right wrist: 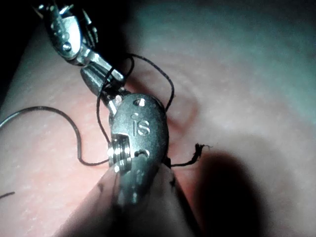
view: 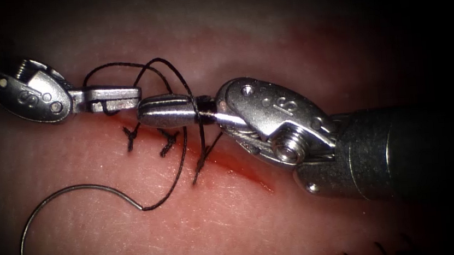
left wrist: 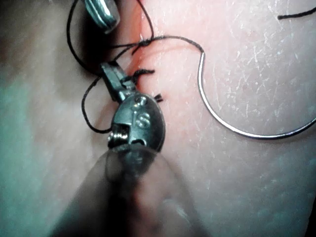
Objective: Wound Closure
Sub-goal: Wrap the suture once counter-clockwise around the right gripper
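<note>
left tool (view: pixel 117 98) clamped on thread (view: pixel 178 170); right tool (view: pixel 165 111) closed, thread looped around it, holding nothing visible. needle (view: pixel 63 194) loose on tissue (view: pixel 279 221), left of cut (view: pixel 236 168).

The left tool (view: pixel 120 98) reaches in from the left, wrist nearly level, its jaws lying flat and shut on the thread (view: pixel 105 107). The right tool (view: pixel 151 112) enters from the right, shaft angled up toward the left, jaws pressed together, thread wound round them near the hinge, tip just below the left tool's tip
</note>
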Robot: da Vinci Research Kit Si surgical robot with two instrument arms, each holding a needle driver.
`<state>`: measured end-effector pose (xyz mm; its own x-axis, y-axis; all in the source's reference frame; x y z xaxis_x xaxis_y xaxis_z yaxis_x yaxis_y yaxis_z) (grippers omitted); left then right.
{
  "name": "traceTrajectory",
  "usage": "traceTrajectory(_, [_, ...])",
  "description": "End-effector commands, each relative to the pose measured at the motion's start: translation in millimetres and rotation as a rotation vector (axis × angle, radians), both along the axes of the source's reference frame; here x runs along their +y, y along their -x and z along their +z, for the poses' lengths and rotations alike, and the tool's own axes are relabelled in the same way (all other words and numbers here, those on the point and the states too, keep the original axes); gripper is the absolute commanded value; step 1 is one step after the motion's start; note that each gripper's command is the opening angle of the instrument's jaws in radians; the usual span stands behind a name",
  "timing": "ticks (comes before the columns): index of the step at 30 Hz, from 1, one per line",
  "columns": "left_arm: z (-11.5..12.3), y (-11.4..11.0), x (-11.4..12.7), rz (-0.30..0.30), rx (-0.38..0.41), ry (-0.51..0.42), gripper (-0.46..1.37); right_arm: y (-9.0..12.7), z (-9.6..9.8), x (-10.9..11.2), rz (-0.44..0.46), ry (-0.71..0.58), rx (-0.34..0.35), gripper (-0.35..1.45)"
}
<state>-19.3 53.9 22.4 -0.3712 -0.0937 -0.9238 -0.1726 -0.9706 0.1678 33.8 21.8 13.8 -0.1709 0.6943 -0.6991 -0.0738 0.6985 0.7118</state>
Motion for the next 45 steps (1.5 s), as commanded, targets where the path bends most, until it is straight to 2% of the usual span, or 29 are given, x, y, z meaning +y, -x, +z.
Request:
traceTrajectory(1, [0.1, 0.2, -0.2, 0.011, 0.007, 0.0, -0.35, -0.3, 0.1, -0.3, 0.015, 0.001, 0.007, -0.35])
traceTrajectory(9, [0.0, 1.6, -1.6, 0.015, -0.002, -0.002, -0.35, -1.8, 1.4, -0.6, 0.078, 0.004, -0.018, -0.35])
traceTrajectory(12, [-0.6, 2.0, -2.1, 0.015, -0.005, -0.003, -0.35, -1.9, 1.7, -0.5, 0.163, 0.008, -0.022, -0.35])
traceTrajectory(14, [-0.8, 2.2, -2.2, 0.016, -0.007, -0.003, -0.35, -1.9, 1.7, -0.5, 0.179, 0.01, -0.03, -0.35])
traceTrajectory(18, [-1.7, 2.5, -3.1, 0.017, -0.011, -0.002, -0.35, -1.9, 1.6, -0.3, 0.253, 0.013, -0.088, -0.35])
traceTrajectory(20, [-2.1, 2.5, -3.3, 0.017, -0.012, -0.002, -0.35, -1.8, 1.6, -0.3, 0.303, 0.016, -0.139, -0.35])
traceTrajectory(28, [-3.4, 2.1, -4.7, 0.02, -0.013, 0.0, -0.35, -1.5, 1.4, -1.2, 0.424, -0.198, -0.263, -0.35])
traceTrajectory(32, [-3.6, 2.2, -5.0, 0.017, -0.014, 0.002, -0.35, -1.3, 1.2, -1.7, 0.502, -0.277, -0.289, -0.16])
traceTrajectory(36, [-3.8, 2.4, -5.4, 0.015, -0.013, 0.004, -0.35, -0.8, 0.9, -2.4, 0.611, -0.374, -0.324, 0.12])
traceTrajectory(39, [-3.9, 2.5, -5.8, 0.015, -0.013, 0.007, -0.35, -0.3, 0.7, -3.2, 0.659, -0.408, -0.331, 0.12])
traceTrajectory(41, [-4.1, 2.5, -6.2, 0.015, -0.012, 0.009, -0.35, 0.4, 0.8, -4.0, 0.715, -0.442, -0.368, 0.2])
traceTrajectory(45, [-4.3, 2.5, -7.0, 0.013, -0.01, 0.014, -0.35, 1.7, 1.2, -5.6, 0.766, -0.476, -0.407, 0.3])
